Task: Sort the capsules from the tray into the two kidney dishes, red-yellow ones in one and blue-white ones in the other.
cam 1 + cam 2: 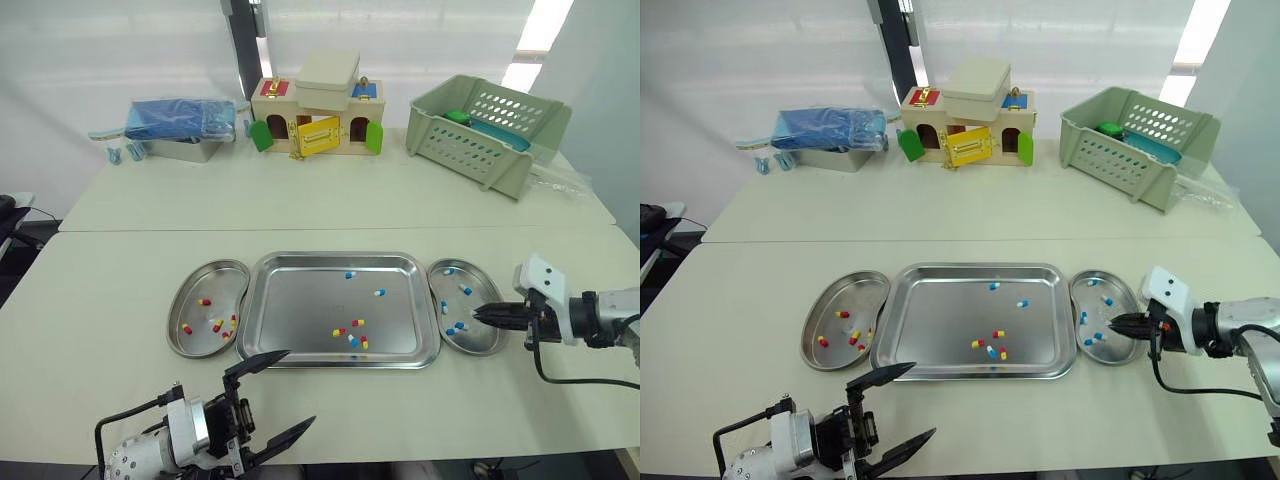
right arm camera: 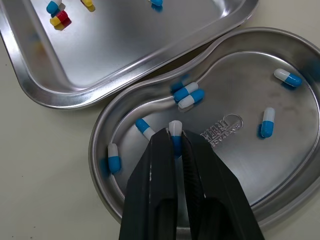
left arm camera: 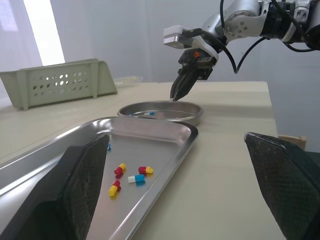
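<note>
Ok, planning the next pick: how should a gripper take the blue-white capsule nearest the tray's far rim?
Probably from straight above, pinching the blue-white capsule across its middle, fingers spanning its narrow width: it lies flat and alone on the floor of the tray.

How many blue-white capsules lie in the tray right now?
3 blue-white capsules: one by the tray's far rim, one right of it, one among the red-yellow capsules near the front. None looks hidden.

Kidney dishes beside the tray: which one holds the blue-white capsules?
The right-hand steel kidney dish, where the right gripper holds a blue-white capsule; the left-hand dish beyond the steel tray holds red-yellow capsules.
</note>
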You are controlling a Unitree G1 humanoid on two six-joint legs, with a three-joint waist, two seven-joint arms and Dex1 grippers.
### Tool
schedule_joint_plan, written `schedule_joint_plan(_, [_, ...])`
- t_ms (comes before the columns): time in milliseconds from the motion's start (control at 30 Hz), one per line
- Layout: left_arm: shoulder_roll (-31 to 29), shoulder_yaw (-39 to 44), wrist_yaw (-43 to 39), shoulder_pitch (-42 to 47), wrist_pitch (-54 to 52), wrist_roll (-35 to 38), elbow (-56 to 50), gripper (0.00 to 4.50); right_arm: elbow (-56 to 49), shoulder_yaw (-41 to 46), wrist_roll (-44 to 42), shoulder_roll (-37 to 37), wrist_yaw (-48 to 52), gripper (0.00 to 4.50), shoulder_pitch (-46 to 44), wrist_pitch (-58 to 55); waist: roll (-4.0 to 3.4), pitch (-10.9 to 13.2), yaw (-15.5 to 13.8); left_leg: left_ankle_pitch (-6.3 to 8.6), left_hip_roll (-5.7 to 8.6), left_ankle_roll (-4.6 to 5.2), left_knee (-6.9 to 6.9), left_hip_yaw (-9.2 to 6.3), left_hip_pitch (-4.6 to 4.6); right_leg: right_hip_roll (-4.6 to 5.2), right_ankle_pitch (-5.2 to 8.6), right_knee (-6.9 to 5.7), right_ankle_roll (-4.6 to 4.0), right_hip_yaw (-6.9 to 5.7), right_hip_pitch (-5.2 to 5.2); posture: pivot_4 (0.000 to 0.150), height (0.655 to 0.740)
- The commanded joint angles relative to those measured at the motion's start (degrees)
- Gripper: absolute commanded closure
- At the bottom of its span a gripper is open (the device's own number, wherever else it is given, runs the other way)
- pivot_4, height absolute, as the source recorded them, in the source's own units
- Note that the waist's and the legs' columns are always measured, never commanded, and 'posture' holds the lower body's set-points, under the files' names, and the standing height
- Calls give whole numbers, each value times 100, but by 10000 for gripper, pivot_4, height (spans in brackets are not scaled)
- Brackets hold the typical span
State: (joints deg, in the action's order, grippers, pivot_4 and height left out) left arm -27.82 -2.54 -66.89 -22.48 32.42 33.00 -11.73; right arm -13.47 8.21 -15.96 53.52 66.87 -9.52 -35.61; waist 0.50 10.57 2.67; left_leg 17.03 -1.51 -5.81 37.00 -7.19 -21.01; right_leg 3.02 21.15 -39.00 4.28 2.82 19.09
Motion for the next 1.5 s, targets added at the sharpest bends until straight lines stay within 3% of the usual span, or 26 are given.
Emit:
schedule_joint_plan(33, [-29,57,-73,-13,-41,99,-37,0,-118,206,-100,-22,-255,44871,51,94,1,1,-12,0,0,0,0,0,0,0,0,1,0,-1,0,1500,7400])
schedule_joint_plan(400, [4,151,18,-121,-66,40,-123,0,29,312,-272,135,-356,16175,159,238,2,1,-66,0,1,0,-1,-1,-1,1,0,4,0,-2,-1,1500,7400])
schedule_joint_plan(567, [50,190,111,-148,12,-52,-113,0,-57,623,-491,225,-167,193,408,382,2,1,-83,0,1,0,0,-1,-2,1,0,4,0,-2,-1,1500,7400])
schedule_joint_plan(833, [-157,1051,770,-626,-165,-232,-306,0,40,2015,-1357,-44,918,193,1601,1735,9,4,-96,0,0,0,-1,-3,-1,1,0,6,0,-5,-6,1500,7400])
schedule_joint_plan(1100, [-1058,2819,1113,-570,-909,6,466,0,791,2091,-1144,-400,1730,193,2569,3280,12,5,-86,0,0,0,-1,-16,23,-1,1,7,0,-17,-37,1500,7400])
schedule_joint_plan(1300, [-1947,4042,632,-852,-1702,100,1605,0,1847,1772,-742,-193,1810,193,2267,3913,16,8,13,0,0,0,-4,-10,28,-2,1,7,0,-13,-36,1500,7400])
schedule_joint_plan(1500, [-2343,4300,329,-284,-1723,-95,2604,0,2335,1659,-756,-138,1848,193,2057,4204,14,11,-6,0,1,0,-5,-14,27,-1,1,7,0,-17,-36,1500,7400])
